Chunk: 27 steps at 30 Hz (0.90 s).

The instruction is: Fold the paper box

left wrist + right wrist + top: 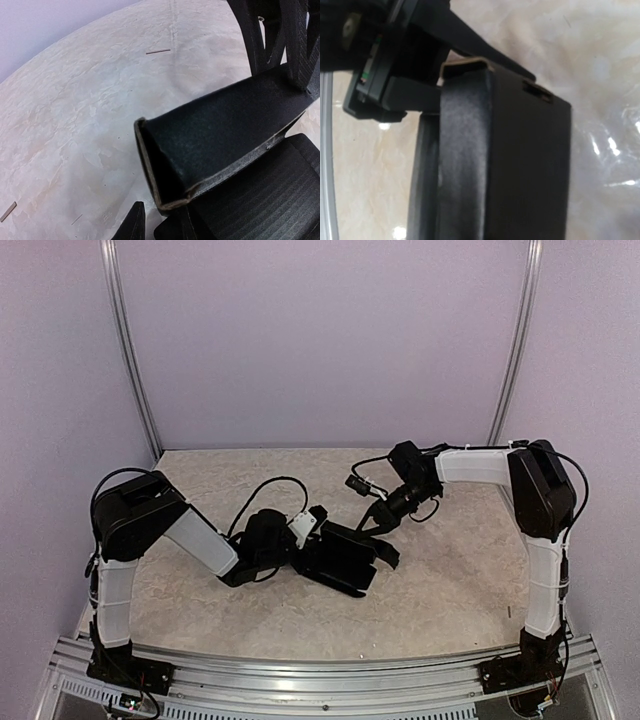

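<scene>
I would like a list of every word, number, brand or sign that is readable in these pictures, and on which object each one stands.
No text is readable in any view.
On the white tag by the left claw: too small to read, if it bears any print at all.
On the paper box: plain black, no print visible.

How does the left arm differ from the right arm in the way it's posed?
The left arm slopes down from its bend toward the table; the right arm runs roughly level, high up, before tipping down. The left claw meets the black paper box at its left end, the right claw from the far right side. Both arms are black and white and meet at the box.
</scene>
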Available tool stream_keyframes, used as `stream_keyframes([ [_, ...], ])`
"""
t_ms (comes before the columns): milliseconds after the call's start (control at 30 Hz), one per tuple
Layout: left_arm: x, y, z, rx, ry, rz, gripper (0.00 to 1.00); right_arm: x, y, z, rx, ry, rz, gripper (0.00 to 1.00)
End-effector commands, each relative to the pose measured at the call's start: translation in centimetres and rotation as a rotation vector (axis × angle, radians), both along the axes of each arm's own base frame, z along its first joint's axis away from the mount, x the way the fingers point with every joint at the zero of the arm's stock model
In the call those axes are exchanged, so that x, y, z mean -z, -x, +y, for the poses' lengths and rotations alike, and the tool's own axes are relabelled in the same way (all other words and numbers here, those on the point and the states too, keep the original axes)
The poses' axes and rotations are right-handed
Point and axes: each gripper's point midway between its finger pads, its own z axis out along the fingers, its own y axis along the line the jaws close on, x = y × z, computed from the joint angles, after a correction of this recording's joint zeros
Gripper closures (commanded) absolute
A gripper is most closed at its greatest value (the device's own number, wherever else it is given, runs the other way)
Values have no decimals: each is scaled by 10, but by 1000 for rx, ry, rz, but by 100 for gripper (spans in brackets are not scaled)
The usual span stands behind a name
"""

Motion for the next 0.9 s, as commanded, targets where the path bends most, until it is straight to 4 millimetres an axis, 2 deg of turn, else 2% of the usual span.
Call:
stream_keyframes([
  [0,-23,-8,-10,8,63,-45,74,9,13,2,-16,15,66,80],
  [200,-29,-5,-19,64,80,-64,72,12,14,2,-17,15,76,79],
  [467,-30,-10,-27,86,72,-85,82,12,16,3,-20,6,96,80],
  [600,-28,-10,-31,105,68,-101,77,12,18,3,-27,0,113,79],
  [767,-30,-15,-34,121,61,-122,78,14,19,4,-34,-3,127,79],
  [867,-30,-16,-33,123,64,-128,72,16,20,5,-43,-1,136,79],
])
